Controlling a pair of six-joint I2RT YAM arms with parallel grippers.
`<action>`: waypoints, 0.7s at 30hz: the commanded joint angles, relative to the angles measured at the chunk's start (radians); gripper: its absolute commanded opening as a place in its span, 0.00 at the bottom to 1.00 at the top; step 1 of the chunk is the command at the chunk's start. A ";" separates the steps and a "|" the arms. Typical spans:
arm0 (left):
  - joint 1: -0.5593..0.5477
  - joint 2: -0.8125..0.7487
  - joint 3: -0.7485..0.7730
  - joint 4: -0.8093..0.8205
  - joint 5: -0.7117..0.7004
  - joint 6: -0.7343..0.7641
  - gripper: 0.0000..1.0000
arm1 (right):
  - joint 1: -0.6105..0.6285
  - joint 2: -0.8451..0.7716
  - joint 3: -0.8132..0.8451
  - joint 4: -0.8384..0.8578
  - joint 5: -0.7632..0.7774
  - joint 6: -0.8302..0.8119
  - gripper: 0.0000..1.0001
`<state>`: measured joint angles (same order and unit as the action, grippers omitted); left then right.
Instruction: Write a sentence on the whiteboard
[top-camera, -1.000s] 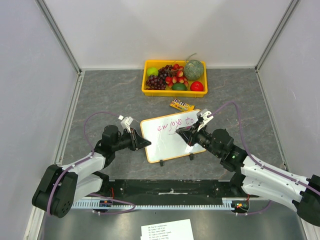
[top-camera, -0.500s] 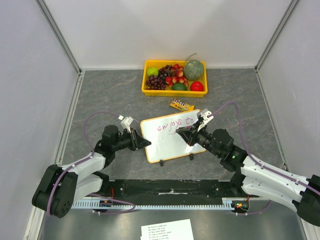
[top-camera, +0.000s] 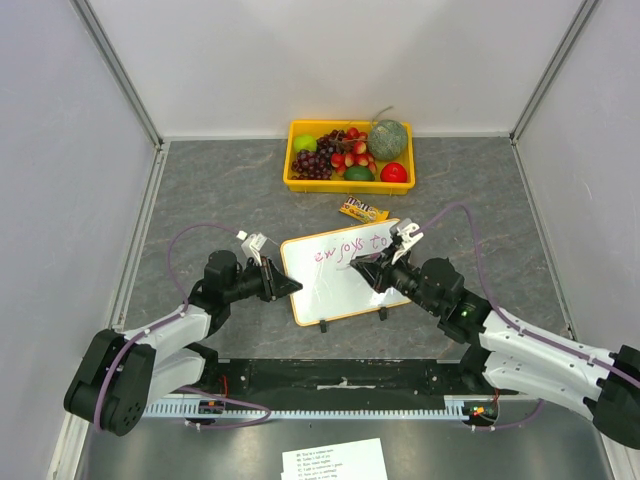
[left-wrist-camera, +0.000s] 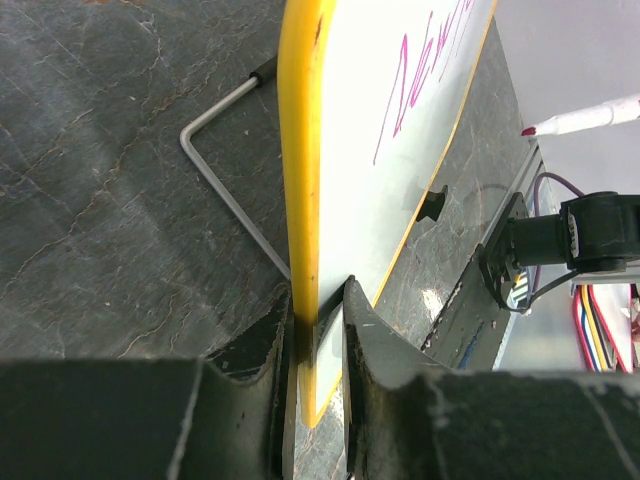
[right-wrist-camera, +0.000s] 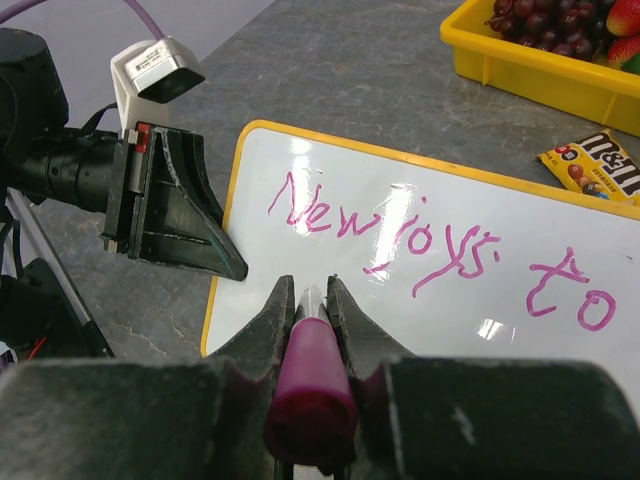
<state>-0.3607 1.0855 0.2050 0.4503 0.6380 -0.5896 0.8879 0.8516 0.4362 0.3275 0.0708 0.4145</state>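
The whiteboard (top-camera: 335, 290), white with an orange-yellow frame, stands tilted on its wire stand at the table's middle. The sentence (top-camera: 350, 246) runs in pink cursive along its top and reads "New joys to" (right-wrist-camera: 400, 225). My left gripper (top-camera: 290, 287) is shut on the board's left frame edge (left-wrist-camera: 303, 150), one finger on each face. My right gripper (right-wrist-camera: 308, 290) is shut on a pink marker (right-wrist-camera: 312, 370), which points at the bare board (right-wrist-camera: 480, 320) below the first word. Whether the tip (left-wrist-camera: 528, 131) touches the board does not show.
A yellow tray (top-camera: 345, 186) of fruit stands behind the board. An M&M's packet (top-camera: 363, 210) lies between the tray and the board. A printed paper sheet (top-camera: 335, 462) lies at the near edge. The board's bent wire stand (left-wrist-camera: 215, 170) rests on the grey table behind it.
My right gripper has shifted slightly to the left over the board with the marker in it. The left gripper and the board have not moved.
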 joint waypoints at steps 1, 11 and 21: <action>-0.001 0.014 0.017 -0.047 -0.069 0.073 0.02 | 0.035 0.015 0.050 0.016 0.043 -0.037 0.00; -0.003 0.022 0.020 -0.045 -0.066 0.074 0.02 | 0.204 0.079 0.082 0.085 0.181 -0.077 0.00; -0.001 0.021 0.020 -0.045 -0.066 0.074 0.02 | 0.307 0.242 0.133 0.156 0.319 -0.098 0.00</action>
<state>-0.3614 1.0912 0.2104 0.4496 0.6384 -0.5892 1.1828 1.0653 0.5144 0.4080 0.2970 0.3374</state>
